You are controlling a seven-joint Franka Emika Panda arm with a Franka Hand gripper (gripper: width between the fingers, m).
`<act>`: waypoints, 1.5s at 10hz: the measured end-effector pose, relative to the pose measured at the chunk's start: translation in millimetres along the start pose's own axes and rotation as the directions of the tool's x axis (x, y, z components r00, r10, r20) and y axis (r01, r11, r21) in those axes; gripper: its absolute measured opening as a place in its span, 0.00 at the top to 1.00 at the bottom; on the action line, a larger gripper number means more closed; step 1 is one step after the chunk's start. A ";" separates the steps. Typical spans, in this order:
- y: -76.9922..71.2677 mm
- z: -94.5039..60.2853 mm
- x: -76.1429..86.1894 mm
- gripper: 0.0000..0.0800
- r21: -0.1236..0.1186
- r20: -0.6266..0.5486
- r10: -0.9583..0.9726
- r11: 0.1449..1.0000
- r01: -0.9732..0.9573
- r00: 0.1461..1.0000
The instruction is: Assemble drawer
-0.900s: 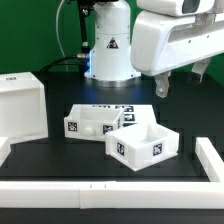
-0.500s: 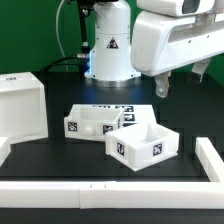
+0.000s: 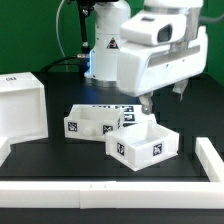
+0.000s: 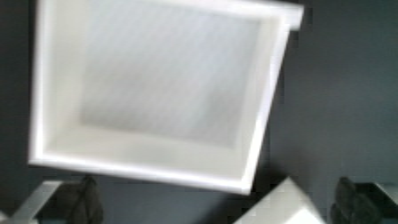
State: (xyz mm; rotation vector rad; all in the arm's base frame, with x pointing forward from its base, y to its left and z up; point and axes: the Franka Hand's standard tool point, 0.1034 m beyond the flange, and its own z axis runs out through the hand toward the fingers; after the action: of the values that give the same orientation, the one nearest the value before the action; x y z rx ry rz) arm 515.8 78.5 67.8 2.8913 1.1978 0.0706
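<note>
Drawer parts lie loose on black tabletop point(image 3: 60, 150): white plastic cube-shaped case point(image 3: 22, 108) at the exterior view's left, cut off by the frame edge; two small white open trays mid-table, rear tray point(image 3: 92, 122) and front tray point(image 3: 143, 146), overlapping in view, contact unclear; black-and-white square tags point(image 3: 157, 151) on their faces, patterns only, no legible writing; triangular warning sticker point(image 3: 110, 45) on robot base, text unreadable; marker board point(image 3: 112, 106) partly hidden behind trays; low white border rails point(image 3: 110, 192) around; white two-finger gripper point(image 3: 164, 97) hangs above the trays, fingers apart, holding nothing; wrist view blurred, one tray seen from above point(image 4: 169, 80), which one unclear, dark fingertips point(image 4: 63, 200) wide apart.
</note>
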 end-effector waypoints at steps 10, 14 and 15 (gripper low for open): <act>-6.8 60.0 -13.7 0.19 0.020 -0.029 0.021 1.000 -0.020 0.999; -7.2 60.3 -13.7 0.50 0.020 -0.029 0.020 1.000 -0.019 0.999; -9.8 59.1 -12.8 0.77 0.021 -0.029 0.018 1.000 -0.017 0.999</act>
State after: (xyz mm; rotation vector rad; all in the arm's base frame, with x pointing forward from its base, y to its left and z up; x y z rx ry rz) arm 502.5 76.7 8.1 2.9288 1.1849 0.1021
